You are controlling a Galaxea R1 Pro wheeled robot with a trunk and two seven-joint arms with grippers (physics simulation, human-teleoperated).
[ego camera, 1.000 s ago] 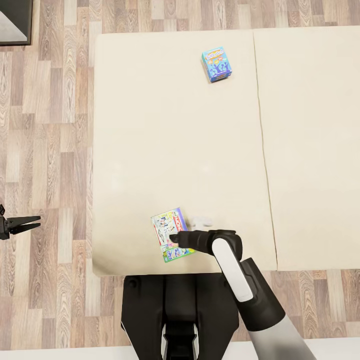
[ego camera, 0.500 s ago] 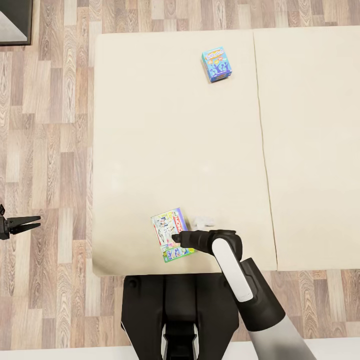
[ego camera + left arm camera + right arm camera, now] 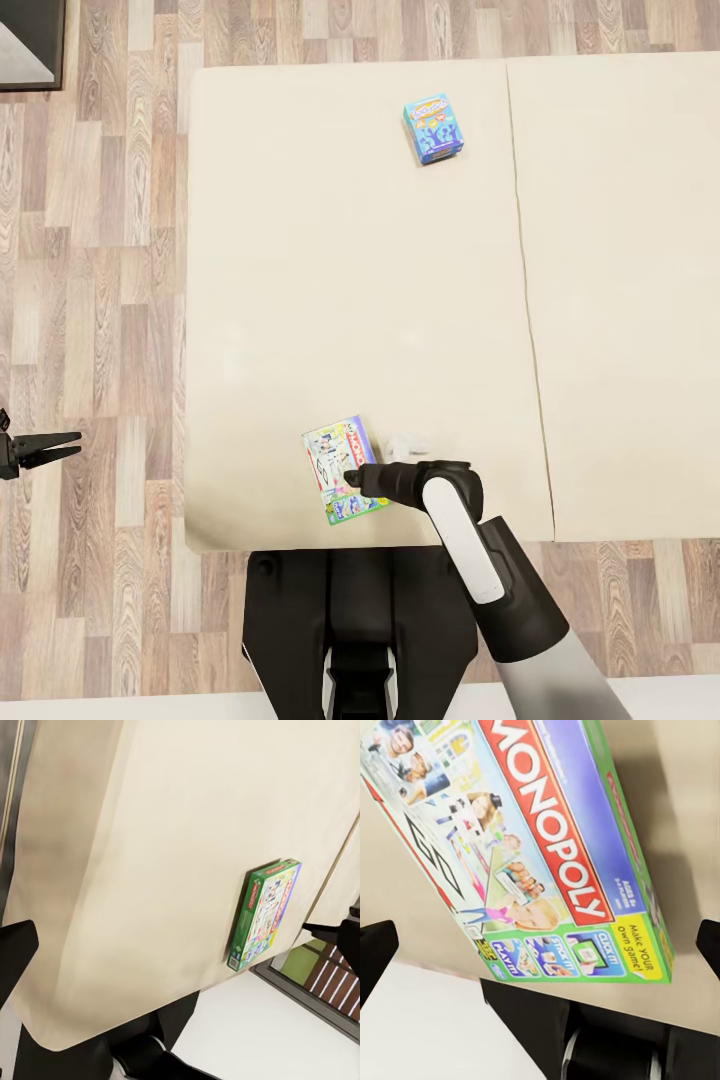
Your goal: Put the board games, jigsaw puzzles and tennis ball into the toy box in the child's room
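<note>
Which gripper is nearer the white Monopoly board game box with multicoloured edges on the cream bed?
Right. The right gripper hovers directly over the white Monopoly board game box; the left gripper hangs off the cream bed, over the wood-plank floor.

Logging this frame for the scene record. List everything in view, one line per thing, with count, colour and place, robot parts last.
Monopoly box: one, white top with green and multicoloured edges, lying flat near the bed's near edge, just ahead of the robot.
Small game box: one, teal-blue, lying on the far part of the bed.
Bed: one, cream two-part mattress, centre of the head view.
Floor: wood planks, around the bed.
Dark furniture corner: one, black and grey, far left.
Right pincer: one, black, over the Monopoly box, fingers spread in the wrist view.
Left pincer: one, black, over the floor at left.
Robot base: black, at the bed's near edge.
</note>
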